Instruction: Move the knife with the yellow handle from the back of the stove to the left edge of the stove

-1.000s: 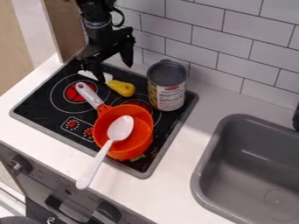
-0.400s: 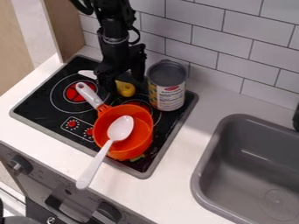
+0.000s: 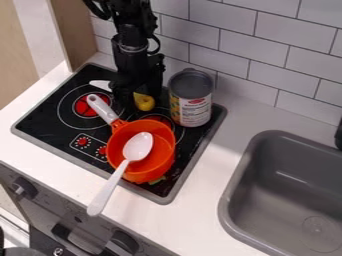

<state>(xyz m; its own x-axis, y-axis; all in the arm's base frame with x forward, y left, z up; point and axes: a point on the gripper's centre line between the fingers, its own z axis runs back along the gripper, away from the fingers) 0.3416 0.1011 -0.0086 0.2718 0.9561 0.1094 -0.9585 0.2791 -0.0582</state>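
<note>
A wall of pale grey tiles [image 3: 250,50] with dark joints ran from twelve to three o'clock, while a brown wooden panel [image 3: 71,30] stood upright at eleven, with a tan surface [image 3: 17,45] farther out at ten. The white desk [image 3: 214,165] carried a black stovetop [image 3: 48,119] with a grey rim and red-centred burner rings toward ten, and a grey sink [image 3: 230,200] was set in at four, soft light glinting inside. At seven, a grey cabinet front [image 3: 50,206] bore dark knobs [image 3: 23,187].
</note>
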